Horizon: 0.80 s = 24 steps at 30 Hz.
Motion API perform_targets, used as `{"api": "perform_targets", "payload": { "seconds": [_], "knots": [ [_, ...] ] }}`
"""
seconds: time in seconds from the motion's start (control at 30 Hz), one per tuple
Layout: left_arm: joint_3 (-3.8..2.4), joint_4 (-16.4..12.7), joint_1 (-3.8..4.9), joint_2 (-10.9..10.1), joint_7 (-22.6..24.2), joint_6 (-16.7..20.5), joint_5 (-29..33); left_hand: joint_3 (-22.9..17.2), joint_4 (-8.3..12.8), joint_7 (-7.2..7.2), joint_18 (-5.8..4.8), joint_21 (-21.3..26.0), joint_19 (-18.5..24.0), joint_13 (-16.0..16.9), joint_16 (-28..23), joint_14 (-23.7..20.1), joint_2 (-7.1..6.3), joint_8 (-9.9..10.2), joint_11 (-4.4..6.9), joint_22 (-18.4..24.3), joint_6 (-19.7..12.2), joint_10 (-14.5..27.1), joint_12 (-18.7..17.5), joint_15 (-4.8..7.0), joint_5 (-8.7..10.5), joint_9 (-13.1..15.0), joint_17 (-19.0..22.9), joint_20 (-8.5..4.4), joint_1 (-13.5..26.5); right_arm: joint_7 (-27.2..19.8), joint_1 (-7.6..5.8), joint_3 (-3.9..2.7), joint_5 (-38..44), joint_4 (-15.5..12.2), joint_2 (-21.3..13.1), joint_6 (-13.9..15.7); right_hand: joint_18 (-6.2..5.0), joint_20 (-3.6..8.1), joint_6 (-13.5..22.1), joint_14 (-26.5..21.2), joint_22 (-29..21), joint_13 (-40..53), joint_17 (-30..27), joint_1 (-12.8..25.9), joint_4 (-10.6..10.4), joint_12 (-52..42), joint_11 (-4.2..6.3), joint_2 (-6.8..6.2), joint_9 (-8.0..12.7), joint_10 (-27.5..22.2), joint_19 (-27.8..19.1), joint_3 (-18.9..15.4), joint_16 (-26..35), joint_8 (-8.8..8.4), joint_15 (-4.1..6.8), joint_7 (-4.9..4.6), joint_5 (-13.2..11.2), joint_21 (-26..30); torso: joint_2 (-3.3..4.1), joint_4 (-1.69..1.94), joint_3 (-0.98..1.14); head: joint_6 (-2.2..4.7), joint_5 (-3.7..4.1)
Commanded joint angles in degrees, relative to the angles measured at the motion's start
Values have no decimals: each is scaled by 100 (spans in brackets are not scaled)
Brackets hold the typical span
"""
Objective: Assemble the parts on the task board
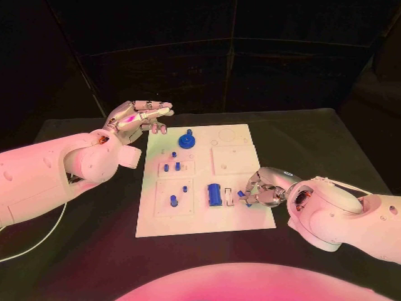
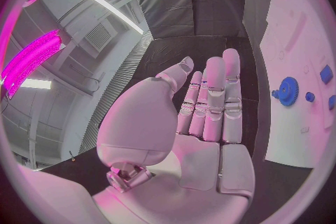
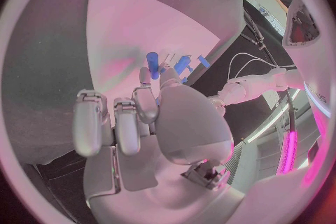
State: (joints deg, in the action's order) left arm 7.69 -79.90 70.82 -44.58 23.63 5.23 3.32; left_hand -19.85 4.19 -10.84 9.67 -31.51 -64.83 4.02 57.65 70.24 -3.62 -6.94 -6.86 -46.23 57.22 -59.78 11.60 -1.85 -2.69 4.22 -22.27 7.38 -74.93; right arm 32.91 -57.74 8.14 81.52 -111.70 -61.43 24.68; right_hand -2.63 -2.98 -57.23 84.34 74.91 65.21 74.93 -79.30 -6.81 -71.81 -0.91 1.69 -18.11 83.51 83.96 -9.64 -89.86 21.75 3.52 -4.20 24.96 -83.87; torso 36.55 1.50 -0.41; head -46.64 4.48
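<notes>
Right robot hand [image 1: 262, 193] apparently pinches a small part [image 1: 241, 194].

No legible text, labels or numbers showing except some partial lettering on the robot's white body; task board [image 1: 237, 182], parts and both arms are reading blank in all views.

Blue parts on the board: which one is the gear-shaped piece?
The round toothed part at the far end of the task board, nearest the left hand. The other blue parts are small pegs or a plain cylinder.
</notes>
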Motion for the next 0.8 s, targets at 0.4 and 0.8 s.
{"api": "perform_targets", "payload": {
  "seconds": [0.4, 0.8],
  "knots": [
    [-5, -43, 9, -34, 69, -125, 14, 23, 0, 12, 75, 21, 3, 9, -4, -28, 7, -31, -6, 8, -50, 39, 25, -3, -21, -6, 6, 26, 28, -154, -8, -3, -591, 129, 302, 341, 43, 29, -73, 566, 576, 2479, 1507, 65, -79, -1819, 89, 7, -2, 649, 224, 5, -14, 5, 5, -8, 22, -44, -2, -2, 5, -20, -58],
    [-5, -56, 10, -38, 66, -130, 14, 27, 4, 15, 75, 24, 3, 10, -3, -29, 2, -31, -4, 10, -54, 43, 29, -3, -21, -6, 7, 26, 23, -41, -9, -4, -619, 316, 593, 376, 42, 36, -99, 566, 573, 2479, 1507, 89, -104, -1819, 101, 0, -4, 649, 224, 2, -14, 2, 15, 4, 47, -42, 1, -6, 4, -28, -79]
  ]
}}
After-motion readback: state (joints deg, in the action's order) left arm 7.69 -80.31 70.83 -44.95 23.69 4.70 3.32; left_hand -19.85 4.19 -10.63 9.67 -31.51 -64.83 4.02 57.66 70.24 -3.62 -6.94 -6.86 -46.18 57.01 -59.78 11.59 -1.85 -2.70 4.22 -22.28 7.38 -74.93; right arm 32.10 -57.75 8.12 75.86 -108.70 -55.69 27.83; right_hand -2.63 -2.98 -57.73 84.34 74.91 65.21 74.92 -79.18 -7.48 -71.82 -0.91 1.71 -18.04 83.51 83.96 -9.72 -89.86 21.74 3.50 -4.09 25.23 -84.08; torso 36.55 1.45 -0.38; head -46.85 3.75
